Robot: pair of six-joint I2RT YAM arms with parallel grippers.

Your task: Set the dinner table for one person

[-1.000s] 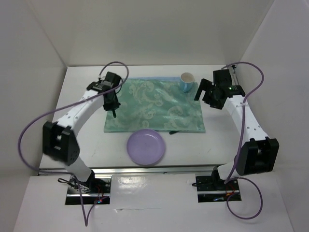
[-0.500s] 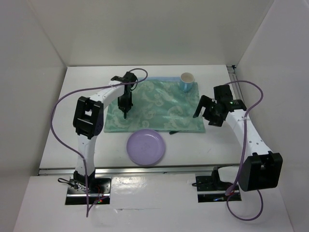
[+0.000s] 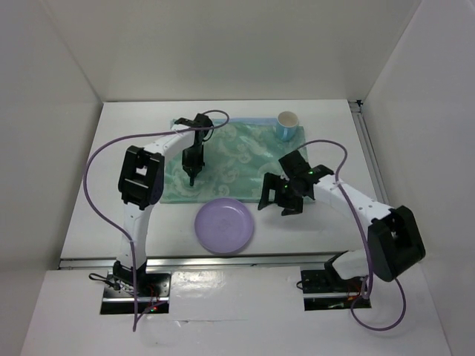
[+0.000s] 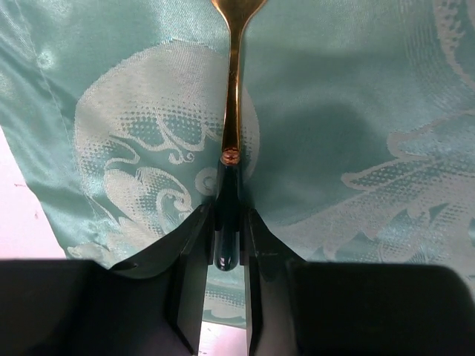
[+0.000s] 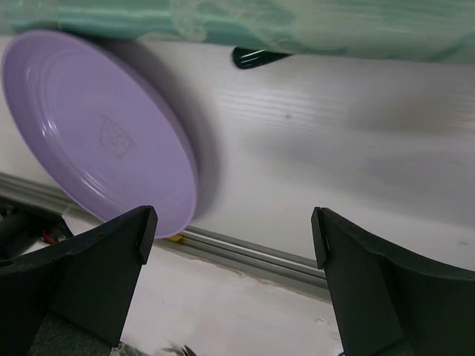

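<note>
Top view: the dinner table (image 3: 334, 126) carries a green cloth (image 3: 245, 159), a blue cup (image 3: 287, 124) at the cloth's far corner, and a purple plate (image 3: 225, 226) at its near edge.

Left wrist view: a gold utensil (image 4: 231, 96) is clamped by its dark handle in the left gripper (image 4: 225, 241) and held over the cloth, presumably for laying there.

Right wrist view: the right gripper (image 5: 231, 230) is spread wide and empty beside the plate's rim, likely for a grasp.

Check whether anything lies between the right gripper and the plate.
Nothing visible. Only bare dinner table lies between the open right gripper and the purple plate; a dark handle at the green cloth's edge is off that path.
</note>
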